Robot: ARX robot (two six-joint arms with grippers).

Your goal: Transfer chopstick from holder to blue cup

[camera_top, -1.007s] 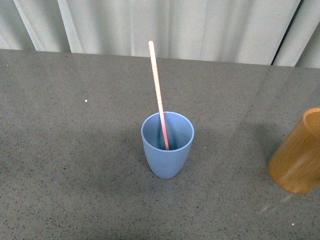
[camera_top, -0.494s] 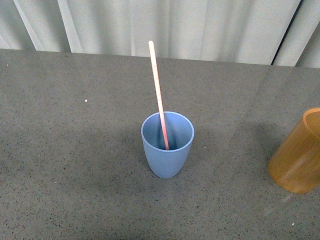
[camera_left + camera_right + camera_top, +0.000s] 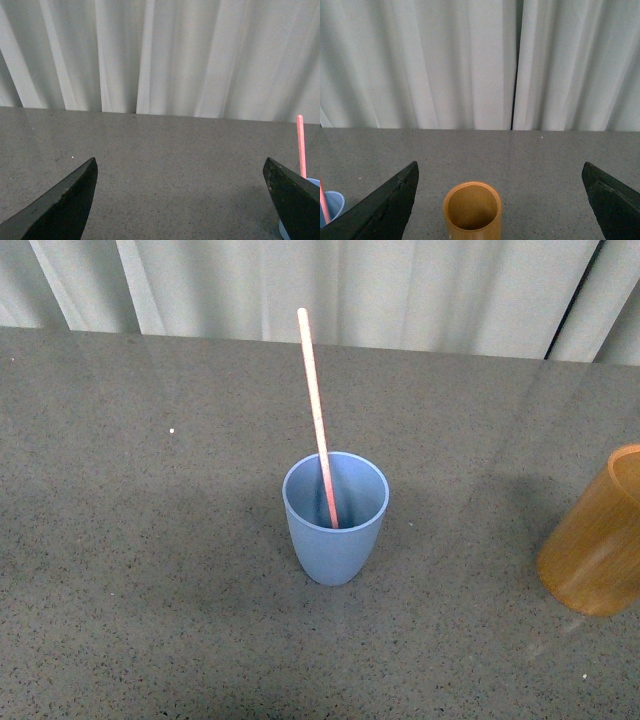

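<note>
The light blue cup stands upright mid-table in the front view. The salmon-pink chopstick stands in it, leaning back and left. The orange-brown holder stands at the right edge, cut off by the frame. In the right wrist view the holder shows empty inside, ahead of my open right gripper; the cup and chopstick show at the picture's edge. My left gripper is open over bare table, with the chopstick beside one fingertip. Neither gripper shows in the front view.
The grey speckled table runs back to a pale pleated curtain. A small white speck lies on the table at the left.
The front view has shifted slightly: cup, chopstick and holder sit a little higher in the picture. The chopstick stays in the cup.
</note>
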